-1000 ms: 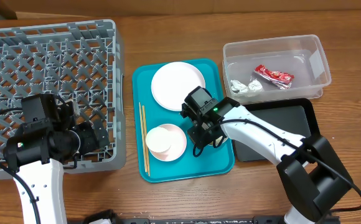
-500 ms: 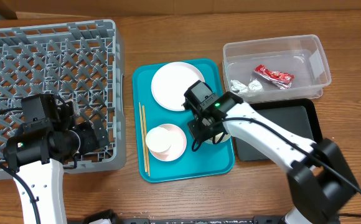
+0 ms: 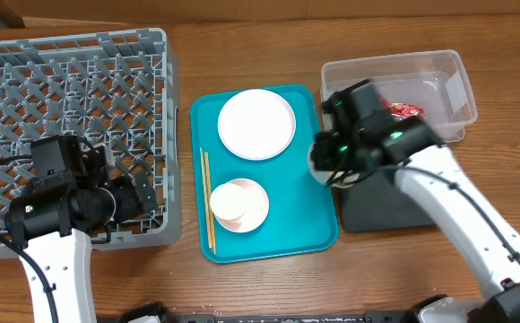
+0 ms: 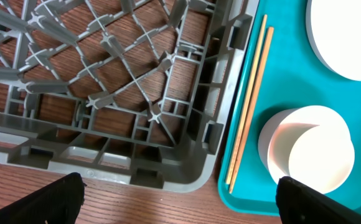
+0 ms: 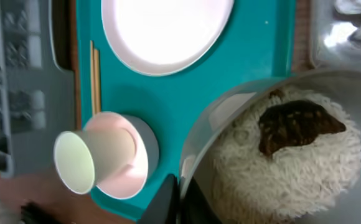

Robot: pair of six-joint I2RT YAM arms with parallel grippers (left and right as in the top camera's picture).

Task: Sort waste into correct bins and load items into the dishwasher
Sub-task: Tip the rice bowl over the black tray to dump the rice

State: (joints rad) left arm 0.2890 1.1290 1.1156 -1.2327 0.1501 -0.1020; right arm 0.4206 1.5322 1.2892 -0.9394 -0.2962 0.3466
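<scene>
My right gripper [image 5: 180, 202] is shut on the rim of the white bowl [image 5: 230, 112], which holds white rice [image 5: 305, 174] and a brown food scrap [image 5: 295, 123]. In the overhead view this gripper [image 3: 332, 169] hangs over the teal tray's right edge, beside the black tray [image 3: 421, 184]. The clear tub [image 3: 448, 72] holds the red wrapper [image 3: 405, 109]. The white napkin [image 5: 351, 25] shows in the right wrist view. The white plate [image 3: 256, 124], the pink bowl [image 3: 249, 205] with the white cup [image 3: 227, 205] standing in it, and the chopsticks [image 3: 207, 199] sit on the teal tray. My left gripper [image 4: 183, 208] is open and empty over the front edge of the dish rack [image 3: 72, 90].
The teal tray [image 3: 269, 235] lies between the rack and the bins. The clear tub stands behind the black tray at the right. Bare wooden table [image 3: 242, 36] runs along the back and front edges.
My right arm has lifted the white bowl off the teal tray and swung it right toward the black tray and clear tub. The left arm has not moved.
</scene>
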